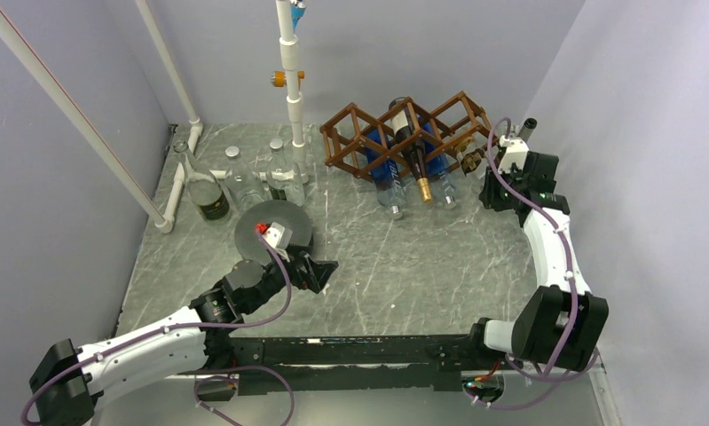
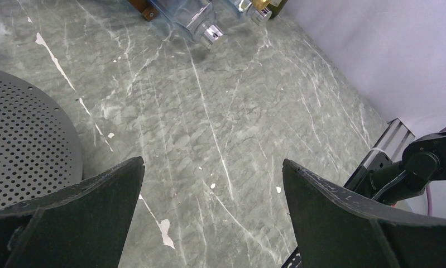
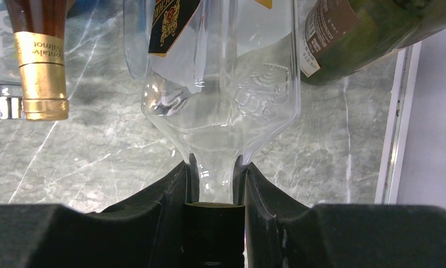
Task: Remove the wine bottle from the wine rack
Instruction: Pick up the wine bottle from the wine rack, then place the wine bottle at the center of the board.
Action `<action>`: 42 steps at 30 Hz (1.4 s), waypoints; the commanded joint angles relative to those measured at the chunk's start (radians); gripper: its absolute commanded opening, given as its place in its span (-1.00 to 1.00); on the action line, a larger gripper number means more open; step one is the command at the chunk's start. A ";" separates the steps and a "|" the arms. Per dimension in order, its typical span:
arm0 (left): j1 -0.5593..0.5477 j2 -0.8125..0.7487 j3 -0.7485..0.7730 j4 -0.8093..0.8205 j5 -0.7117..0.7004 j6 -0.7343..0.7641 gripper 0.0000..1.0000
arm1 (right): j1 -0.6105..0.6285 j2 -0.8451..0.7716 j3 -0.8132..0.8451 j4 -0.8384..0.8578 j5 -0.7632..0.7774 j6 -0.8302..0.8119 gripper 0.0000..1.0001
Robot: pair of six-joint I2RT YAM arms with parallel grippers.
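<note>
- Firmly, the right gripper's [image 3: 216, 167] black fingers [image 3: 164, 201] pinch the neck of a clear glass bottle [image 3: 220, 95], just above its black cap [image 3: 215, 223], which sits between the pads.
- That bottle points neck-first at the wrist camera. It lies over the marble table [image 3: 97, 162], between a gold-foiled wine bottle [image 3: 40, 72] and a green bottle [image 3: 365, 33].
- From above, the right gripper sits just beside the right end of the brown lattice wine rack [image 1: 350, 133]. The rack stands at the back of the table with several bottle necks sticking out toward the arms.
- Well apart, the left gripper [image 2: 212, 167] has its fingers [image 2: 114, 190] spread wide with only bare marble between them.
- A grey perforated disc [image 2: 25, 145] lies beside its left finger.
</note>
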 commanded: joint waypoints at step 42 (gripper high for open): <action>0.005 -0.015 -0.009 0.051 0.045 -0.021 0.99 | -0.068 -0.256 -0.050 -0.119 -0.045 -0.094 -1.00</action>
